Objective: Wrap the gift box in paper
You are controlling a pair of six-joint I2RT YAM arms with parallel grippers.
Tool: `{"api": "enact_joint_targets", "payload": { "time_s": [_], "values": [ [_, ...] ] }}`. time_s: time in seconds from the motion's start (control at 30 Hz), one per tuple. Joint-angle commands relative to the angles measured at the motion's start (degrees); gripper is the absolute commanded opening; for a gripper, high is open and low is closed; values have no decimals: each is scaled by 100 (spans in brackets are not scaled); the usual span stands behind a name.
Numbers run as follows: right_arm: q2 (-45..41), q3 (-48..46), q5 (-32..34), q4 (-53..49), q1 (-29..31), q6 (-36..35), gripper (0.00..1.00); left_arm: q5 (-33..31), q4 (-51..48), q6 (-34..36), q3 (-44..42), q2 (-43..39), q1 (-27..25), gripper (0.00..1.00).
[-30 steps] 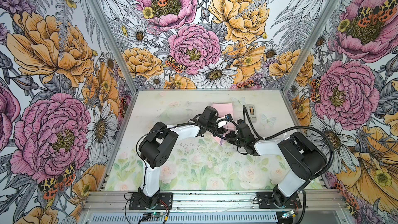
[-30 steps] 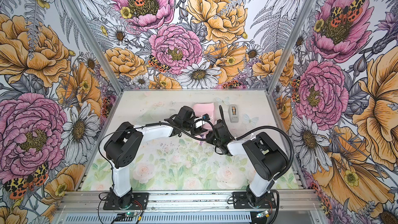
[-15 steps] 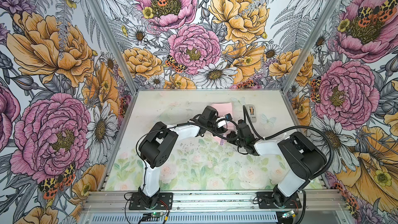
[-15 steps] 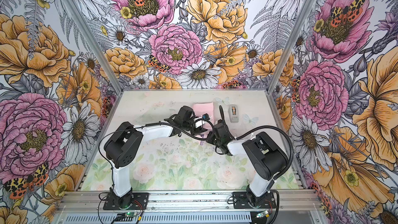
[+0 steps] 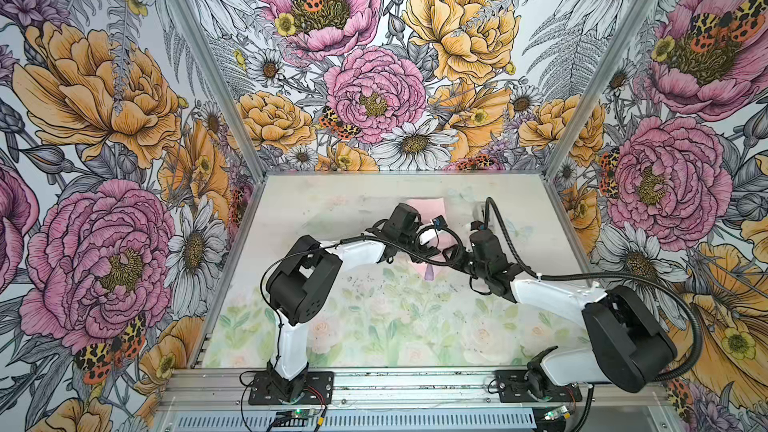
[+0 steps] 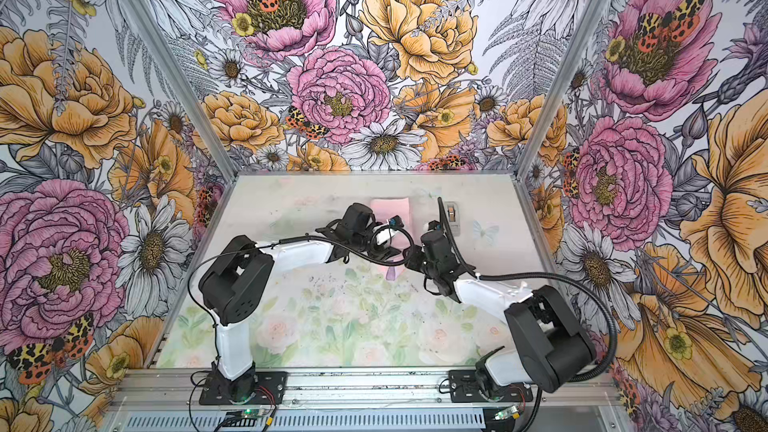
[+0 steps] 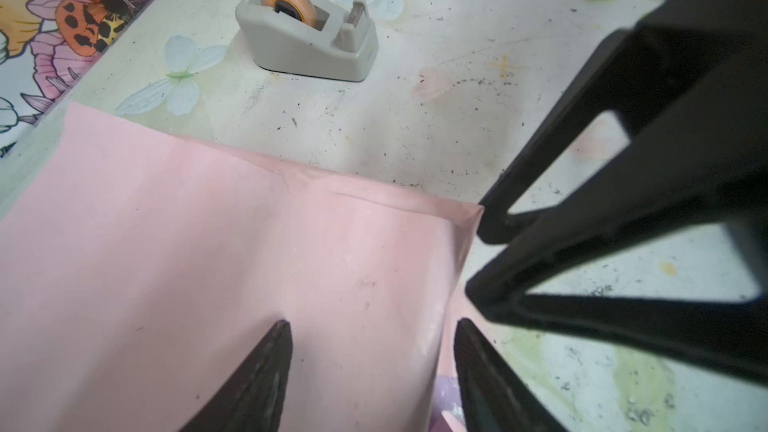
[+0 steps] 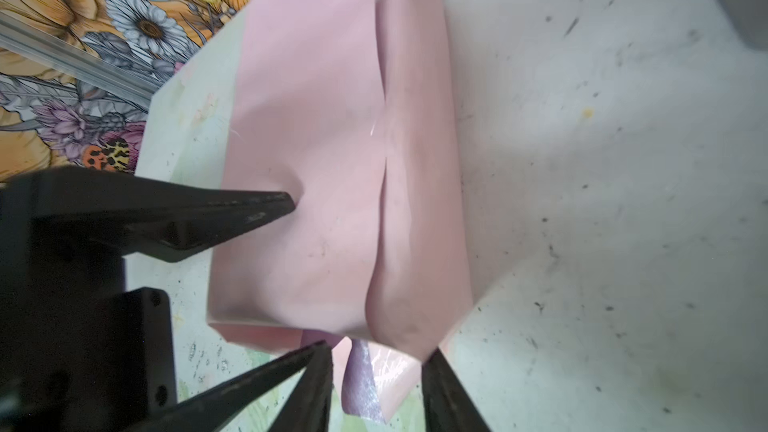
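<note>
Pink paper [image 7: 208, 263] lies folded into a puffy bundle. In both top views it sits at the upper middle of the flowery worktop [image 7: 457, 126]. The left hand [image 7: 372, 326] is open, and one fingertip [image 8: 286, 201] pokes a dent in the pink top. The right hand [image 8: 376, 351] is open too. Its two tips stand apart at the bundle's end, with a lilac flap between them. A grey tape holder [image 7: 307, 43] sits near the paper, not touching it.
</note>
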Motion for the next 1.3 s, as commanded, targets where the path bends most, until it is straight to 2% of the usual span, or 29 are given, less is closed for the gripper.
{"api": "enact_joint_targets", "payload": {
  "time_s": [0.0,0.13,0.3,0.43,0.63,0.7,0.8,0.9,1.0,1.1,1.17,1.27],
  "values": [
    [-431,92,-389,-668,-258,-141,45,103,-127,-440,165,-548,94,68],
    [-458,374,-690,-1003,-551,-52,50,-38,-357,-932,132,-1019,236,70],
    [384,1253,-1244,-1380,-544,-185,55,-621,-583,-1329,-190,-1275,411,70],
    [865,1718,-1090,-1712,-439,-444,57,-989,-643,-1658,-548,-1407,577,70],
    [1362,2043,-835,-2174,-423,-673,57,-1026,-477,-1797,-922,-1589,635,70],
    [1471,2059,-657,-2319,-411,-727,54,-907,-415,-1713,-1010,-1640,630,70],
    [1547,2028,-456,-2435,-423,-774,41,-722,-297,-1302,-1135,-1728,605,70],
    [1565,1994,-410,-2436,-422,-788,33,-644,-335,-731,-1165,-1733,563,70],
    [1548,1982,-332,-2436,-416,-800,30,-740,-557,-326,-1089,-1701,502,71],
    [1519,1989,-310,-2436,-432,-838,30,-972,-502,-397,-1055,-1657,511,71],
    [1494,2026,-430,-2429,-436,-866,33,-1002,-670,-709,-782,-1507,557,71],
    [1296,2112,-624,-2427,-447,-880,48,-1198,-640,-1196,-543,-1330,630,71]
  ]
}}
